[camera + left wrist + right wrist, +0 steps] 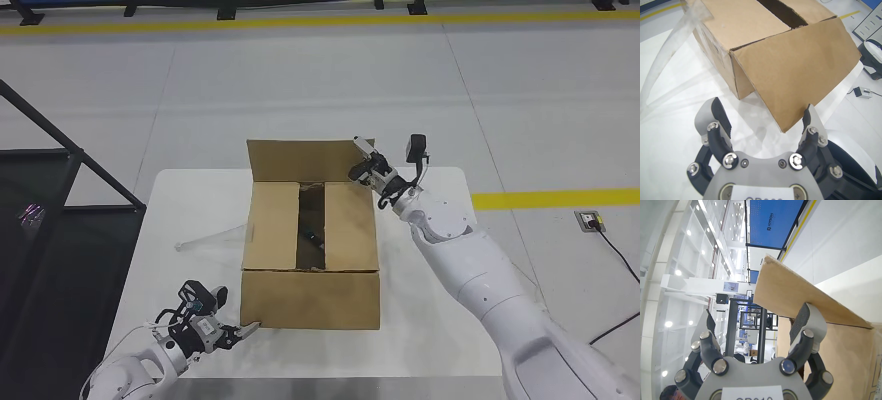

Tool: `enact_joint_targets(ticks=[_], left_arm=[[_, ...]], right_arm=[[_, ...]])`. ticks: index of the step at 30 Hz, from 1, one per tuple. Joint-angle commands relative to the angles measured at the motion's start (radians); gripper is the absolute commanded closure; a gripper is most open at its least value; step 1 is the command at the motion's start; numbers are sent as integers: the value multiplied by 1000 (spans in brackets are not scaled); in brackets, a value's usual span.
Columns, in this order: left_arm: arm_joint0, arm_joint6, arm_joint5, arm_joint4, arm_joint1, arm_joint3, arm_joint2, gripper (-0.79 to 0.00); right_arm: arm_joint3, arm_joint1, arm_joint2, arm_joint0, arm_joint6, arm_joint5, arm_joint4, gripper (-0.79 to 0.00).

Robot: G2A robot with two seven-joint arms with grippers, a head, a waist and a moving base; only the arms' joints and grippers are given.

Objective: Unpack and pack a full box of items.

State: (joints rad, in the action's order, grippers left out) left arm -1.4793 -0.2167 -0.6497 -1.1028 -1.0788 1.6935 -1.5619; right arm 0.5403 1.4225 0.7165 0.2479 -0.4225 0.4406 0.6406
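Observation:
A brown cardboard box (311, 298) stands mid-table. Its two long top flaps lie nearly closed, and the gap between them shows a dark item (313, 237) inside. The far flap (300, 158) stands up at the back. The near flap (800, 66) slopes down and outward. My left gripper (232, 336) is open low at the box's near left corner; in the left wrist view this gripper (762, 105) has the near flap's corner between its fingers. My right gripper (365, 166) is open at the far flap's right corner. One of its fingers (802, 321) rests against that flap (791, 294).
The white table (420, 300) has bare room on both sides of the box. Clear plastic strips (205, 238) lie left of the box, also the strips (668, 47) beside its wall. A black frame (50, 200) stands off the table's left edge.

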Motion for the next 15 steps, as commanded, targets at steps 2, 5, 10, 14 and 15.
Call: enact_joint_targets(ticks=[2,5,10,14,15], left_arm=[[-2,-1,14,-9,-1,8,10,-785],[-5,-2,24,-21,0,15,18,-785],[-24,18,34,-28,2,24,14,-785],[-48,44,44,-22,2,27,5,-785],[-54,49,48,-22,3,27,2,-785]], right_arm=[[44,8,3,3,77,-30,-24,-785],[54,25,6,-16,138,-65,-32,-785],[-16,72,-33,-87,289,-174,-121,-785],[-99,119,-62,-129,330,-253,-152,-785],[-124,129,-66,-138,335,-270,-155,-785]])
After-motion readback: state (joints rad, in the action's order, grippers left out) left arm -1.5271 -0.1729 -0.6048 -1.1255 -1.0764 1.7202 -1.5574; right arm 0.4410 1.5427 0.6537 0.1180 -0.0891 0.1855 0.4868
